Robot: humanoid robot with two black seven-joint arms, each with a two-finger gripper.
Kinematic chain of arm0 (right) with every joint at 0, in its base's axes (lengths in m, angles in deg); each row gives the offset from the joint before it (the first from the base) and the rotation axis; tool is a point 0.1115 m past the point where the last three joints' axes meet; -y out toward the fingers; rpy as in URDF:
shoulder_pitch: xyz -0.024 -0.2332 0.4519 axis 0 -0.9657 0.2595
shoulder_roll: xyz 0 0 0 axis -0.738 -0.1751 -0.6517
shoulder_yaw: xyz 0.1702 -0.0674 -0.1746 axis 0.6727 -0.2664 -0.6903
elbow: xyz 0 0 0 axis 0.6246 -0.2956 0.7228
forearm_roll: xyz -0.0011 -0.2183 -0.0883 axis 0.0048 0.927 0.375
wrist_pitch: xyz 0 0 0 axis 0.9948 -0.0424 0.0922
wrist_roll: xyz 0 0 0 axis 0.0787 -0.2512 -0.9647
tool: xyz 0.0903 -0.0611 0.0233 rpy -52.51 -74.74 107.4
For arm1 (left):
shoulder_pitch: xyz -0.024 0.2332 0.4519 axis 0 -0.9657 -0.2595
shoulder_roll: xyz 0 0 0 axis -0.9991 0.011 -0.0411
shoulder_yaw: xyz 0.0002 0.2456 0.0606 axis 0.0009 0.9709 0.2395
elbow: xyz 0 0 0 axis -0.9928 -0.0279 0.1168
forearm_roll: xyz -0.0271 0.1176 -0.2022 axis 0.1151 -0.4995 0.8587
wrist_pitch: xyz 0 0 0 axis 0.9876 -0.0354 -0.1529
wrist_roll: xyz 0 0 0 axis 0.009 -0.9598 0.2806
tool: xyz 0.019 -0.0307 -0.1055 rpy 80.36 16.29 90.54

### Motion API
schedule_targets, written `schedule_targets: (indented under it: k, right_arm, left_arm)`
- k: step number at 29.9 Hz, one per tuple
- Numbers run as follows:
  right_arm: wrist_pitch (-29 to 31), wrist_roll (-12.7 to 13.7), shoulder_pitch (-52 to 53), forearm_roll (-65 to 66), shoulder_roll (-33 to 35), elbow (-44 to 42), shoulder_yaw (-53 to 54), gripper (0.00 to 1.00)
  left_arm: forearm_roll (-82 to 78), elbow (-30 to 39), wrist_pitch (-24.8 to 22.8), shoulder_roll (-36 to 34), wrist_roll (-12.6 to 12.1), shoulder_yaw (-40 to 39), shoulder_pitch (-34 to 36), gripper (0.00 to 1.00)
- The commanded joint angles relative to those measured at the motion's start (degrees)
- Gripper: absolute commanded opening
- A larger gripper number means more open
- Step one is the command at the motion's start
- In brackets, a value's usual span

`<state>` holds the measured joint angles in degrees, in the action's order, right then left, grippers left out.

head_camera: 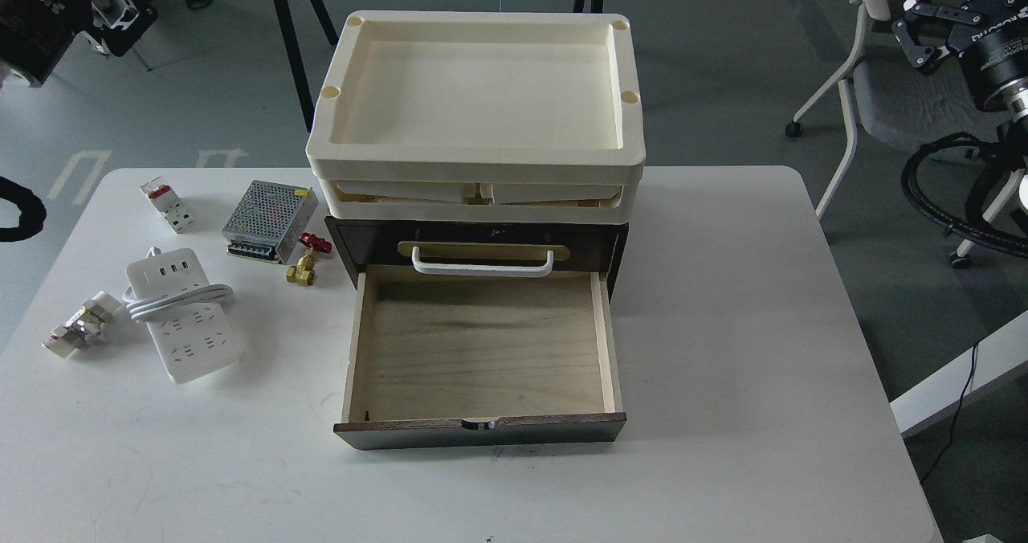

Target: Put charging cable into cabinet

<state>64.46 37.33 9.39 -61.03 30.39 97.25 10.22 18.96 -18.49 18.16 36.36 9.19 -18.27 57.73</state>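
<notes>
The charging cable (pixel 186 326), a white power strip with its thick cord coiled across it, lies flat on the table's left side. To its right stands the cabinet (pixel 478 242), dark brown, with its pale plywood drawer (pixel 480 350) pulled out and nothing inside. A white bar handle (pixel 482 266) sits on the closed drawer above. My left gripper (pixel 120 5) hangs high at the far top left, well away from the cable, too dark to read. At the top right, off the table, my right gripper (pixel 911 33) is open and holds nothing.
Cream trays (pixel 478 153) are stacked on the cabinet. Left of it lie a silver perforated box (pixel 269 220), a brass valve with a red handle (pixel 307 260), a white-and-red plug (pixel 167 204) and small adapters (pixel 80 324). A chair (pixel 907 101) stands beyond the table (pixel 723 326).
</notes>
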Motion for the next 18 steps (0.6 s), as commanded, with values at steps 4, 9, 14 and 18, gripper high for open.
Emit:
schedule_targets:
  k: [4, 9, 14, 18]
  right_arm:
    - [0.0, 0.2, 0.8, 0.0, 0.2, 0.3, 0.2, 1.00]
    - [0.0, 0.2, 0.4, 0.0, 0.1, 0.2, 0.2, 1.00]
    - [0.0, 0.2, 0.4, 0.0, 0.0, 0.2, 0.2, 1.00]
    - [0.0, 0.1, 0.4, 0.0, 0.2, 0.2, 0.3, 1.00]
  left_arm:
    - [0.0, -5.5, 0.0, 4.3, 0.0, 0.0, -0.8, 1.00]
    - [1.2, -13.5, 0.0, 5.4, 0.0, -1.3, -2.9, 1.00]
    - [2.6, -21.3, 0.0, 11.6, 0.0, -9.2, -4.2, 1.00]
    - [2.6, -21.9, 0.0, 12.7, 0.0, -19.1, -6.8, 1.00]
